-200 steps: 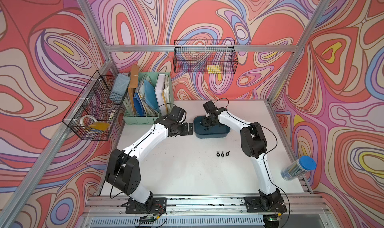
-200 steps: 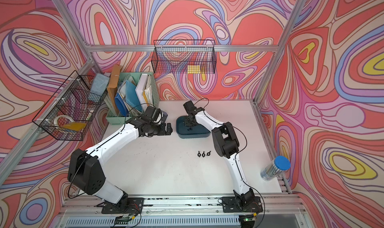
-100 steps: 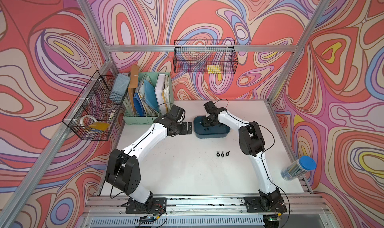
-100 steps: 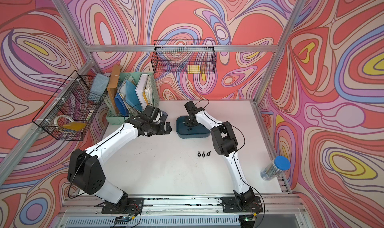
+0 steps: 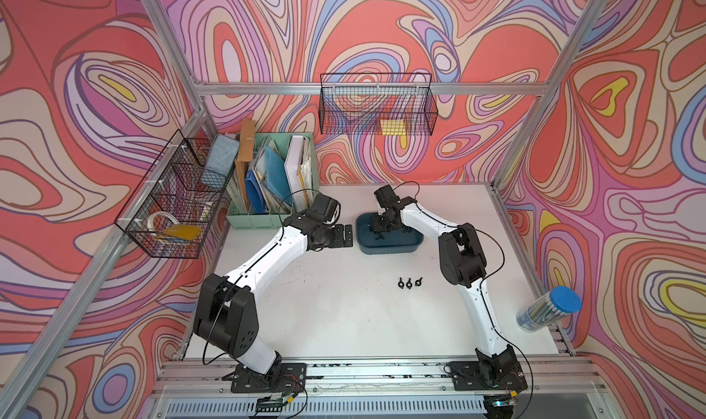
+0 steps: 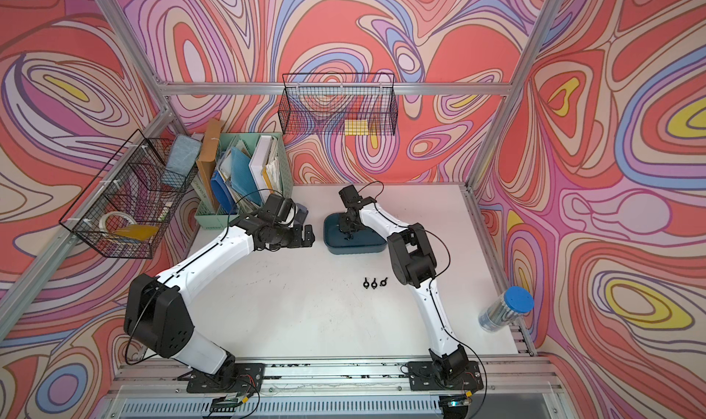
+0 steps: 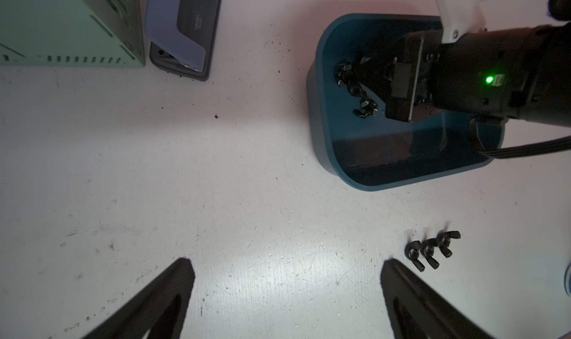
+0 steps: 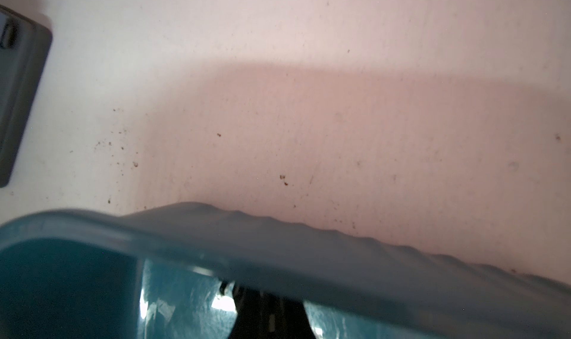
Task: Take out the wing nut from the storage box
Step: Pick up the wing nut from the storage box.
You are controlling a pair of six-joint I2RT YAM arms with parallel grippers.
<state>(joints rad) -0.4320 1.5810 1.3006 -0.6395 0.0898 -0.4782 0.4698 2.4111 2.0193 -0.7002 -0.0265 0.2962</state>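
Left wrist view: your right claw is closed inside the storage box on the table, among the wing nuts. You can't tell whether one is pinched. A shallow pinch could drop it at the rim. The left claw gapes open.

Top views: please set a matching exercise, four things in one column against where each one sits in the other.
Things
1. dark teal-blue plastic storage box
2. three black metal wing nuts
3. clear plastic tube with a blue lid
4. yellow rectangular pad

Places
A. in the black wire basket on the back wall
B. at the table edge on the right arm's side
C. in a row on the bare white table, between the two arms
D. at the back of the table, with the right gripper reaching into it

Pairs: 1-D, 2-C, 3-B, 4-A
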